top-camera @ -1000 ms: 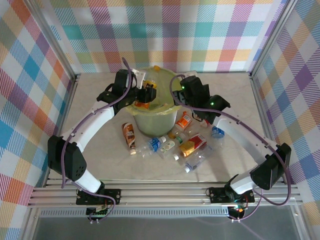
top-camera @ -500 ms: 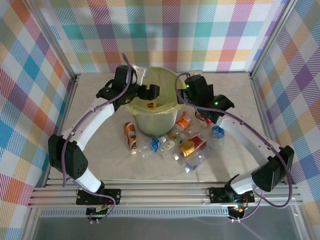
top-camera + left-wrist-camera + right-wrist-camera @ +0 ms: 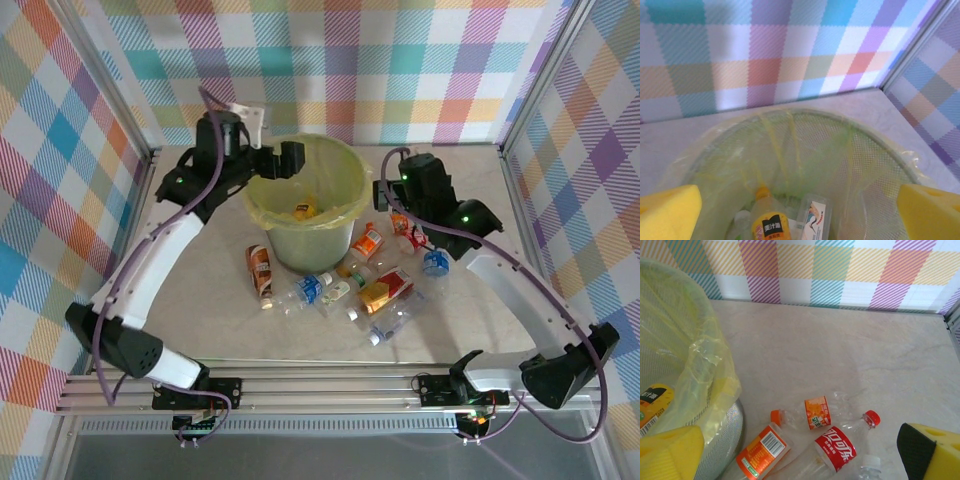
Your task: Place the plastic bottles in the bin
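Plastic bottles, part lot, in bin: an orange-labelled bottle and at least one clear one lie at the bottom of the bin, a round pale green mesh bucket lined with a yellow-green bag, standing near the table's far edge at about mid-width; remainder, loose: a cluster on the table just before and to the right of the bin, several touching or overlapping, with a brown-labelled bottle lying apart at the bin's near-left foot; left gripper over the bin's far-left rim, yellow pads spread wide with nothing between them, placed, by judgement, so that anything let go falls inside the liner; right gripper beside the bin's right wall, jaws likewise spread and empty, above a red-labelled cola bottle, a small orange-labelled bottle and a larger orange-labelled bottle, apparently set for a pick; obstacles: the larger orange bottle lies close against the bin wall under the bag's overhang, leaving little room for a pad, and crowded neighbours may be nudged; surround: checked cloth walls on three sides.
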Controlling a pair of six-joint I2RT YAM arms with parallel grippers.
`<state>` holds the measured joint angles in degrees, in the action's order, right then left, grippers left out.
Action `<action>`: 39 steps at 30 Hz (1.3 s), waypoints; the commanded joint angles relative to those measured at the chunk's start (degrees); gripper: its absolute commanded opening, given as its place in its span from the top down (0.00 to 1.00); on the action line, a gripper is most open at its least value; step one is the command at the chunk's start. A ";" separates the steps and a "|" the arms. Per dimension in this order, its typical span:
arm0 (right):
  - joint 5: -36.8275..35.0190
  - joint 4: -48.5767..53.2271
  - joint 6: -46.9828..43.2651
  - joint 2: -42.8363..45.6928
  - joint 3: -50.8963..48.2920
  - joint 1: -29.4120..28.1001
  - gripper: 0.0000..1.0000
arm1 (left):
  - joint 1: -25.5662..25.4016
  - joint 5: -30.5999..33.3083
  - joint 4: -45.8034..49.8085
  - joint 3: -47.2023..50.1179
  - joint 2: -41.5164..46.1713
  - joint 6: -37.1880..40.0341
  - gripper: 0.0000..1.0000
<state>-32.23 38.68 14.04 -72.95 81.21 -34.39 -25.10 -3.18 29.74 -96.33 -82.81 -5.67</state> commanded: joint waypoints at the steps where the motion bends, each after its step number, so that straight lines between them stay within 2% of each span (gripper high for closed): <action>1: 0.30 2.10 1.99 2.43 -1.17 1.12 0.00 | -0.69 6.17 1.47 2.23 7.04 -2.43 0.00; 7: -0.06 4.56 3.56 5.02 -3.86 2.39 0.00 | -0.74 14.35 0.70 13.19 19.13 -6.57 0.00; 12: -0.32 5.70 6.43 9.17 -8.65 3.87 0.00 | -0.69 23.78 1.47 25.31 29.61 -11.87 0.00; 18: 0.20 6.19 9.91 13.49 -15.07 4.59 0.00 | -0.65 28.76 1.95 40.89 37.65 -19.43 0.00; 23: 0.43 6.66 12.16 14.88 -18.80 4.60 0.00 | -0.63 23.79 -1.67 52.79 41.03 -23.99 0.00; 26: 0.43 5.70 13.91 15.87 -21.74 4.60 0.00 | -0.65 18.71 -5.27 59.21 40.82 -26.28 0.00; 30: 0.09 4.99 15.65 16.66 -24.95 4.60 0.00 | -0.65 14.98 -10.28 66.34 39.80 -28.75 0.00; 35: -2.26 5.03 17.72 17.20 -27.51 4.55 0.00 | -0.18 11.32 -19.47 70.96 36.49 -27.91 0.00; 39: -5.04 4.75 19.24 18.65 -29.84 4.60 0.00 | 0.78 7.84 -24.42 71.13 29.88 -27.07 0.00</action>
<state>-34.06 44.25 30.72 -55.94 52.56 -30.00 -24.97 8.49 13.08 -25.34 -50.06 -32.62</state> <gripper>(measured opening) 0.996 0.998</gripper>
